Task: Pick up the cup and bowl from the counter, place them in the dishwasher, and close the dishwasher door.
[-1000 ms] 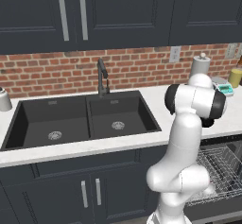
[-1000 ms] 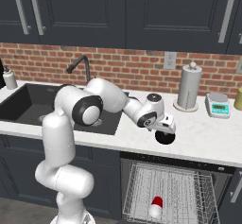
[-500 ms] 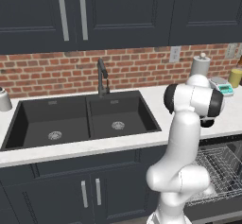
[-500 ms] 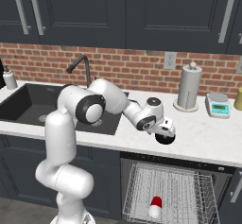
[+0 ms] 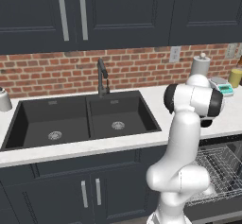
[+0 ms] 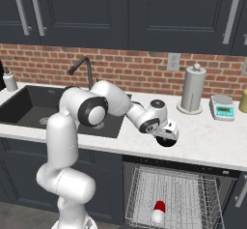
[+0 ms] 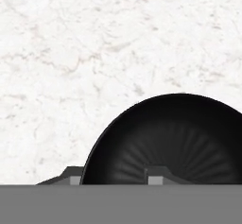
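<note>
End effector [image 7: 113, 176] low astride bowl [image 7: 165, 138] rim

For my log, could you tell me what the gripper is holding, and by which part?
The gripper straddles the glossy black round bowl at its near rim, one fingertip inside, one outside; an actual clamp cannot be told.

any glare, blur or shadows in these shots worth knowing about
Hand view: sharp; the glossy black bowl shows faint radial sheen, no hard glare, and one of the fingers overlaps its rim. Right base view: soft, even light; the cup in the dishwasher rack reads clearly. Left base view: no blur.
</note>
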{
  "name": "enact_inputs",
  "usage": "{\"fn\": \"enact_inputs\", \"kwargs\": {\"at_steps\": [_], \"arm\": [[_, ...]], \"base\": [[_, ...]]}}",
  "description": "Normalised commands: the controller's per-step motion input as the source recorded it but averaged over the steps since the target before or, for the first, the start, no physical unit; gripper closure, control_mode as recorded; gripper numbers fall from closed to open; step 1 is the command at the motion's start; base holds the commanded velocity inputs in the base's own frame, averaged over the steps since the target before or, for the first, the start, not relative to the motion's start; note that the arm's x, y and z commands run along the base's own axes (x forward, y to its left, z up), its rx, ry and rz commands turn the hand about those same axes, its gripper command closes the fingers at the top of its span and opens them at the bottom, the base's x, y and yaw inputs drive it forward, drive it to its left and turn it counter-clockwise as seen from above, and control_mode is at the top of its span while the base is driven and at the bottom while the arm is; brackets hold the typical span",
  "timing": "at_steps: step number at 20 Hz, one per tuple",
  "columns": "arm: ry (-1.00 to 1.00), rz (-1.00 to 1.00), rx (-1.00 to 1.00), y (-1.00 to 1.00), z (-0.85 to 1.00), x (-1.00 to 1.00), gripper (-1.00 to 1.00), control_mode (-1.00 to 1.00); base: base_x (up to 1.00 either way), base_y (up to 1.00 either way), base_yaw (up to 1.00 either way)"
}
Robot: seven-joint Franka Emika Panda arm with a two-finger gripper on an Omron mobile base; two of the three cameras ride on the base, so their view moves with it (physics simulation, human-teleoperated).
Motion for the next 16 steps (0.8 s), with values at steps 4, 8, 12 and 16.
{"fn": "enact_inputs", "kwargs": {"at_steps": [4,8,12,16], "arm": [[0.00,0.00,0.00,0.00,0.00,0.00,1.00,-1.00],[0.00,0.00,0.00,0.00,0.00,0.00,1.00,-1.00],[0.00,0.00,0.00,0.00,0.00,-0.01,1.00,-1.00],[0.00,0.00,0.00,0.00,0.00,0.00,1.00,-1.00]], "base": [[0.00,0.00,0.00],[0.00,0.00,0.00],[0.00,0.00,0.00],[0.00,0.00,0.00]]}}
